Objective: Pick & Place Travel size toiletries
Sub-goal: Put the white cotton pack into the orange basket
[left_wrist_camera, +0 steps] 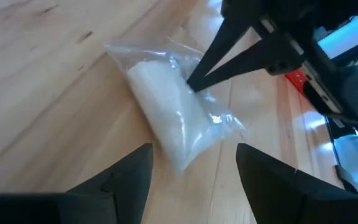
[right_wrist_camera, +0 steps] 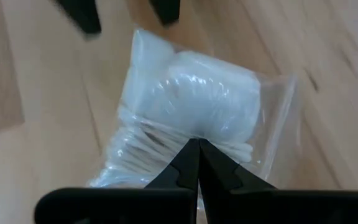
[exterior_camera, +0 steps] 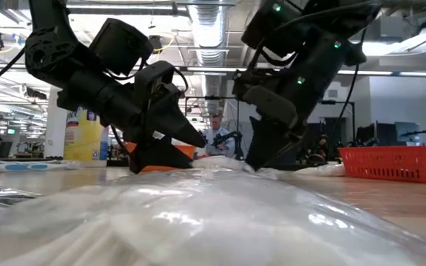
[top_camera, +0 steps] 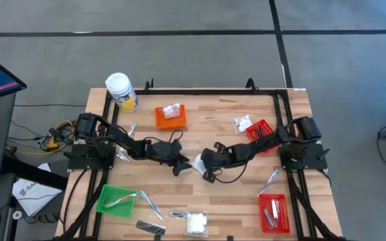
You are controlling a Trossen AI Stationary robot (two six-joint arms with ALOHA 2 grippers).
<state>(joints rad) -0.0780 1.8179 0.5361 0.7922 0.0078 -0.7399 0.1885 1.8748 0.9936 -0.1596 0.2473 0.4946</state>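
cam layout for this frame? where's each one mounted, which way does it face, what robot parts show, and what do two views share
High: overhead, straight down; both arms, wooden table.
Low: table height, level into the room; both arms descending.
Left wrist: past the open left gripper at the white packet.
Right wrist: past the shut right gripper, pinching that packet's wrap.
Shared: both wrist views show the white packet, each with the other gripper beyond.

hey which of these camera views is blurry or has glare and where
Low view: a clear-wrapped packet fills the foreground, soft and out of focus, with bright glints; ceiling lights glare behind. Right wrist view: the white packet is slightly soft, the shut right end effector pinching its wrap. Left wrist view: wood sheen beyond the open left end effector. High view: even light, little glare.
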